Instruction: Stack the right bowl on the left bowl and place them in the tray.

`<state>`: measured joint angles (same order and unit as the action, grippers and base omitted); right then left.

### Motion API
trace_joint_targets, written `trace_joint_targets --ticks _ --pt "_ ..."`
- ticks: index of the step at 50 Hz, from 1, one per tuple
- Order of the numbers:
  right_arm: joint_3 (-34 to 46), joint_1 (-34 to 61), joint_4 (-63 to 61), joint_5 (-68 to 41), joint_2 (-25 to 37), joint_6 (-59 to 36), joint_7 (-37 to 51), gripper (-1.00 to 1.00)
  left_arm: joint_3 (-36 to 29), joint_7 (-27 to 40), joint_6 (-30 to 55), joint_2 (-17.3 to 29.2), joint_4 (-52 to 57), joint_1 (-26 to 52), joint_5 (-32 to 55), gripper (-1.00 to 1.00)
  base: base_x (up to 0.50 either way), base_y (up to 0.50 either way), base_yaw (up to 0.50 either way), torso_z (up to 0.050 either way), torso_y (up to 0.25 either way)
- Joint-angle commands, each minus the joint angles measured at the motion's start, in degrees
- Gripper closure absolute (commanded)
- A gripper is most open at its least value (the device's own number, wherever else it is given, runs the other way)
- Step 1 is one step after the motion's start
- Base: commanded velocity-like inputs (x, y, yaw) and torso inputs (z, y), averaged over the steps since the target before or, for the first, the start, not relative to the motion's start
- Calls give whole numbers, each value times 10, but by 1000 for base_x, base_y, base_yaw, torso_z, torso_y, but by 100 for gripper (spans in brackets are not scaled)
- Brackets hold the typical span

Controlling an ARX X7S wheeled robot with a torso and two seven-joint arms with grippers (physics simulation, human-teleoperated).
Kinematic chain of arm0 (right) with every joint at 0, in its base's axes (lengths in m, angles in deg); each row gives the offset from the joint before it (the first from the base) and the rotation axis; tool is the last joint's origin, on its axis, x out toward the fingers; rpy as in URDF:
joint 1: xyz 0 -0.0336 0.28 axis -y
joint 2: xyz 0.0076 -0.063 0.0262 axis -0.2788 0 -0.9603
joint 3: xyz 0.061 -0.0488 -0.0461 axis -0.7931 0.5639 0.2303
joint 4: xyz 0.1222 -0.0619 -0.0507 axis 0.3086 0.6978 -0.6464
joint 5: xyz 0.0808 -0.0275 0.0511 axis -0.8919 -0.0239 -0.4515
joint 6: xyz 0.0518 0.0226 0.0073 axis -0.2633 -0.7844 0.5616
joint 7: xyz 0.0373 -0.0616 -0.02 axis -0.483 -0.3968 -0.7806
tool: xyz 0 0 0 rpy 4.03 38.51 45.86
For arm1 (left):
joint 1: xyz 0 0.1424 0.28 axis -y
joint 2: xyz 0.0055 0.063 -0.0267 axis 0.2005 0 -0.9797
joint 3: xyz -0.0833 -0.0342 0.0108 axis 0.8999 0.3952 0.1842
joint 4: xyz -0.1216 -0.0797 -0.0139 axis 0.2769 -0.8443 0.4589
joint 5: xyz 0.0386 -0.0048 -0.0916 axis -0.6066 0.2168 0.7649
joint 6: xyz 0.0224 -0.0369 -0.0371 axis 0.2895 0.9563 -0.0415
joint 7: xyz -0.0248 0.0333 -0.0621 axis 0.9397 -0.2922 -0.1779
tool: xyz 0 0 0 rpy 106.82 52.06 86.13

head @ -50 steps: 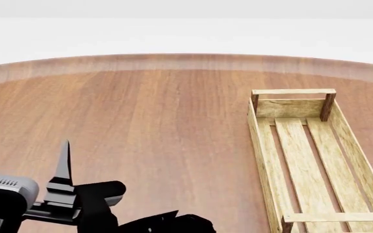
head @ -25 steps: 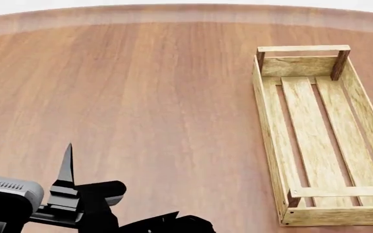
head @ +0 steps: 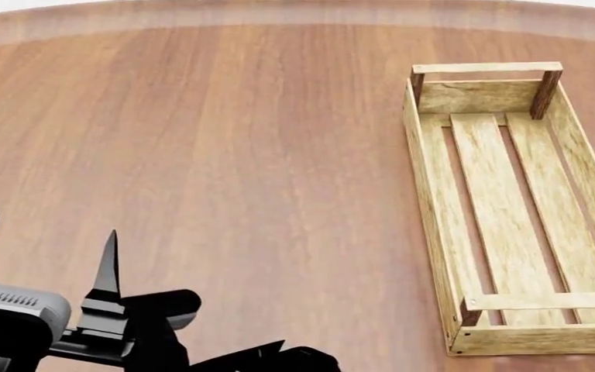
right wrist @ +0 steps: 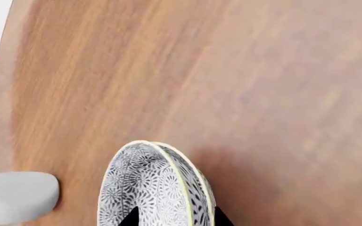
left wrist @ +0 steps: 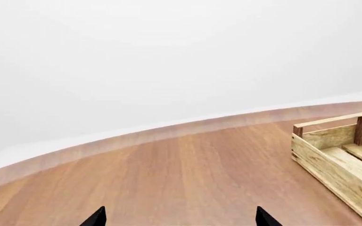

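Observation:
Two stacked bowls (right wrist: 156, 183), white with a grey flower pattern and pale yellow rims, fill the bottom of the right wrist view, seen edge-on above the wooden table. My right gripper (right wrist: 176, 219) has one black fingertip on each side of them and is shut on the stack. The right gripper is out of the head view. The tray (head: 429, 209), a long pale wooden crate with a slatted bottom, lies empty at the right of the head view and shows in the left wrist view (left wrist: 332, 162). My left gripper (head: 44, 244) is open and empty at the lower left.
The round brown wooden table (head: 235, 155) carries the tray, with its curved far edge (left wrist: 168, 132) against a white background. A pale grey rounded part (right wrist: 17, 195) shows beside the bowls in the right wrist view.
The head view has tilted down: the tray and the table's far edge sit differently in the picture, and the tray's near end shows in full. The left gripper has kept its place and stays open.

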<state>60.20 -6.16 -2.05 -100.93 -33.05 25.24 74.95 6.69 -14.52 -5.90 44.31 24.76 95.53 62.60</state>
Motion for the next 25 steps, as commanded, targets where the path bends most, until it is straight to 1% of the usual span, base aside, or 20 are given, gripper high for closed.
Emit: trace_joint_targets --ticks 1,16,18,25 --pt "-18 3 -1 13 -12 6 -11 -100 11 -14 -10 -11 -8 -2 -11 -100 0 0 0 0 0" --pt "-18 0 6 15 -12 8 -14 -100 9 -11 -12 -8 -6 -3 -10 -100 0 0 0 0 0" --pt "-17 -1 10 15 -12 4 -17 -100 -3 -2 -3 -4 -8 2 -25 -100 0 0 0 0 0" --pt "-13 -3 2 31 -12 -9 -28 -100 -8 -3 -13 -2 -11 -2 -28 -100 0 0 0 0 -244"
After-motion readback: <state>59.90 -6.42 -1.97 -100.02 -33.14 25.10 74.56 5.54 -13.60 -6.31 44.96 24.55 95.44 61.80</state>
